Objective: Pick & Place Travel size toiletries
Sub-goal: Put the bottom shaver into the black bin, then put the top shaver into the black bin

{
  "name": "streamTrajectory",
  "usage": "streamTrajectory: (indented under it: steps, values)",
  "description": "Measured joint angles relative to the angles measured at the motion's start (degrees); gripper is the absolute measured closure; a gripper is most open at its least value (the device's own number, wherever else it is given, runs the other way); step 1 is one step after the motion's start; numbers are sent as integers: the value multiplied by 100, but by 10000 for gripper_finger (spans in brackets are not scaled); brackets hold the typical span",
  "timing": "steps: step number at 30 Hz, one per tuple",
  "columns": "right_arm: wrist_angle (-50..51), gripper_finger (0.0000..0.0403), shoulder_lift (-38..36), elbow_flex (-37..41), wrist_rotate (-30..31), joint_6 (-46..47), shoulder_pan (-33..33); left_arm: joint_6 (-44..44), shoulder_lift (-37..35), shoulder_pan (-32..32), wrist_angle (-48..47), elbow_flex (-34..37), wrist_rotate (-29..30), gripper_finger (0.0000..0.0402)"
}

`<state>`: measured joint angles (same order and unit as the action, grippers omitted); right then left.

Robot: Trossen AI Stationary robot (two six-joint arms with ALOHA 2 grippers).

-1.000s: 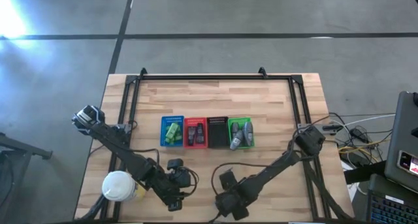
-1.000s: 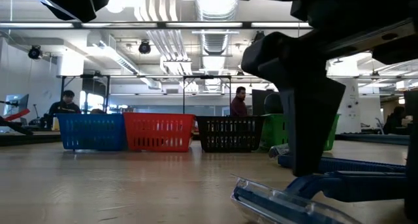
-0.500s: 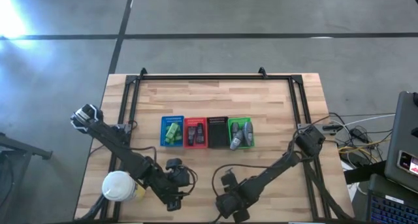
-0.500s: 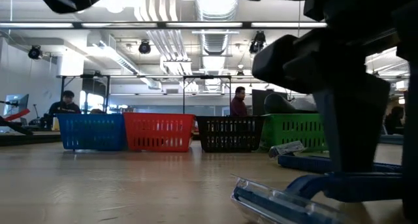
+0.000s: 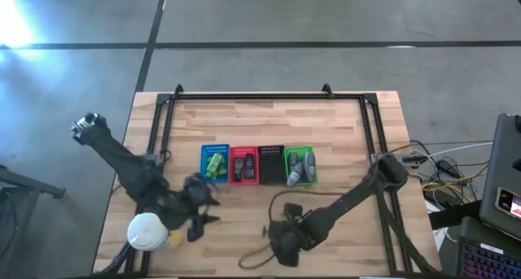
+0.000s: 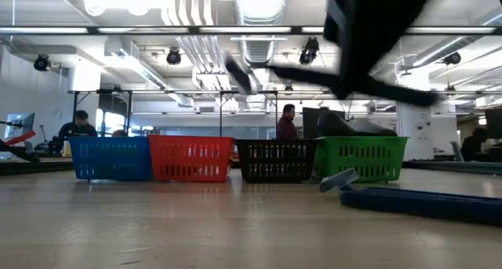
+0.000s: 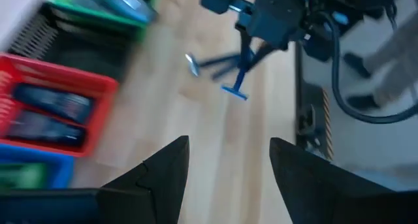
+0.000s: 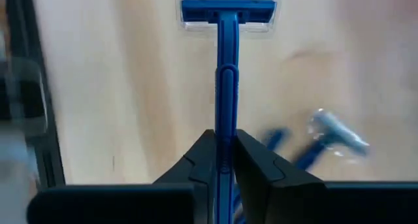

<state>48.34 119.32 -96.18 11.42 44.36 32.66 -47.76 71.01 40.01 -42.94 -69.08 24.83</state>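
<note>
Gripping a blue razor by its handle, the right gripper hangs near the table's front edge, well short of the row of baskets. The razor's long axis runs straight out from the clenched fingers, head at the far end. More razors lie blurred on the wood just beside it. The left gripper hovers with fingers spread and empty, nearer the red basket.

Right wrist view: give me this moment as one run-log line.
right end effector: shut on blue razor, lifted | second razor: on table | left end effector: open, empty, near baskets
</note>
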Motion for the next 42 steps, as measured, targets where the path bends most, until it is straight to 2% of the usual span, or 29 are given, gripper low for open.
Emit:
streamTrajectory:
  steps: [3,6,8,11,18,26,35,42]
  values:
    - [124,371,-355,-7,734,994,-204,-13,-319,0,-230,0,436,184]
    - [553,374,-643,22,1325,2450,-539,126,-534,-2,-332,0,761,184]
    - [694,373,-770,103,1506,3278,-794,276,-605,-2,-319,0,874,184]
    - [604,367,-947,261,1468,3848,-1227,489,-617,-2,-319,0,914,184]
    - [463,367,-1060,692,850,3558,-2239,563,-514,-11,-297,0,1175,184]
    - [-688,360,-823,1320,31,3224,-2933,406,-514,-13,-208,2,1190,184]
    - [-931,351,-707,1602,64,3320,-3026,307,-481,-13,-207,15,1190,183]
    - [-973,287,-709,1590,193,3228,-3031,274,-481,-13,-179,212,1260,183]
